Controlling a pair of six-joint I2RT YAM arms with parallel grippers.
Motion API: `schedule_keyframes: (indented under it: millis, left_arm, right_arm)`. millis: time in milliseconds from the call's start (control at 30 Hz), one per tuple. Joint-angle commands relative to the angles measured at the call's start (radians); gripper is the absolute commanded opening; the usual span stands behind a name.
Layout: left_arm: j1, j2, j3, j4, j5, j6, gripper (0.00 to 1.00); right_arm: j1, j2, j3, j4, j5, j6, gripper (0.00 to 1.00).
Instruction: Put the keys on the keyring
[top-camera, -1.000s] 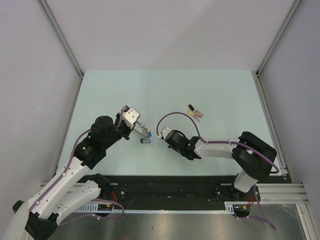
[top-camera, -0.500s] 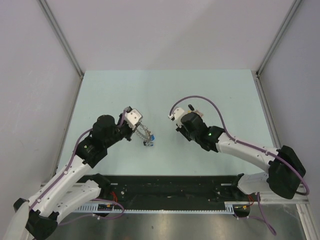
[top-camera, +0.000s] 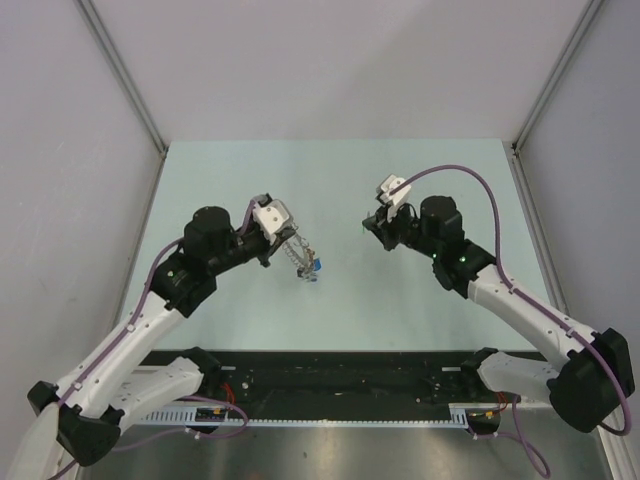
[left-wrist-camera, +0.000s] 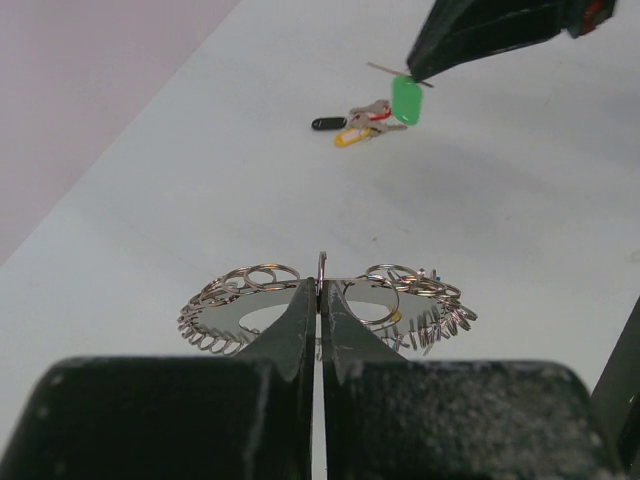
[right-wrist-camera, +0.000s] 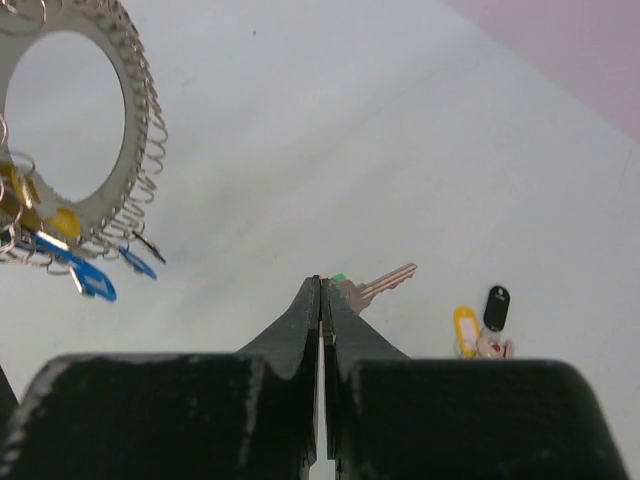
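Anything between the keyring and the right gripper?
No. In the top view the table between keyring and right gripper is bare; the left wrist view agrees. The loose keys lie on the gripper's other side.

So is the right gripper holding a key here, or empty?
Holding one: in its wrist view the right gripper is shut on the green-headed key, blade sticking out past the tips.

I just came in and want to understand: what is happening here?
The left gripper is shut on the keyring, holding it up, with blue keys hanging from it. The right gripper pinches a green key in the air. A few more keys lie on the table.
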Motion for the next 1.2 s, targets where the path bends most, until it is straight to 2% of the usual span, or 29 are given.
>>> schedule_keyframes:
  millis: [0, 200, 300, 433, 567, 633, 733, 767, 933, 1033, 1167]
  left_arm:
    - [0.005, 0.035, 0.081, 0.057, 0.130, 0.031, 0.00]
    - [0.005, 0.119, 0.139, 0.066, 0.296, 0.091, 0.00]
    - [0.004, 0.147, 0.168, 0.058, 0.366, 0.129, 0.00]
    - [0.005, 0.161, 0.165, 0.037, 0.440, 0.176, 0.00]
    - [0.004, 0.145, 0.111, 0.046, 0.465, 0.196, 0.00]
    - [0.004, 0.135, 0.085, 0.052, 0.465, 0.194, 0.00]
    - [0.004, 0.122, 0.070, 0.045, 0.415, 0.185, 0.00]
    - [0.005, 0.107, 0.064, 0.045, 0.385, 0.179, 0.00]
    - [0.004, 0.036, 0.050, 0.029, 0.162, 0.122, 0.00]
    - [0.004, -0.045, -0.002, 0.043, 0.044, 0.090, 0.00]
    - [0.005, -0.160, -0.091, 0.078, -0.055, 0.071, 0.00]
  right_arm:
    - [-0.048, 0.011, -0.003, 0.157, -0.249, 0.020, 0.00]
    - [-0.146, -0.012, -0.083, 0.456, -0.499, 0.159, 0.00]
    - [-0.158, 0.000, -0.093, 0.525, -0.573, 0.178, 0.00]
    - [-0.157, 0.005, -0.095, 0.531, -0.600, 0.176, 0.01]
    - [-0.155, -0.019, -0.100, 0.469, -0.662, 0.122, 0.02]
    - [-0.154, -0.032, -0.116, 0.496, -0.696, 0.130, 0.02]
    - [-0.117, -0.033, -0.098, 0.377, -0.554, 0.051, 0.00]
    - [-0.108, -0.024, -0.095, 0.290, -0.420, 0.005, 0.00]
    - [-0.091, 0.068, -0.087, 0.165, -0.178, 0.030, 0.00]
    - [-0.066, 0.157, -0.084, 0.108, -0.092, 0.018, 0.00]
    - [-0.002, 0.288, -0.083, 0.137, -0.104, 0.046, 0.00]
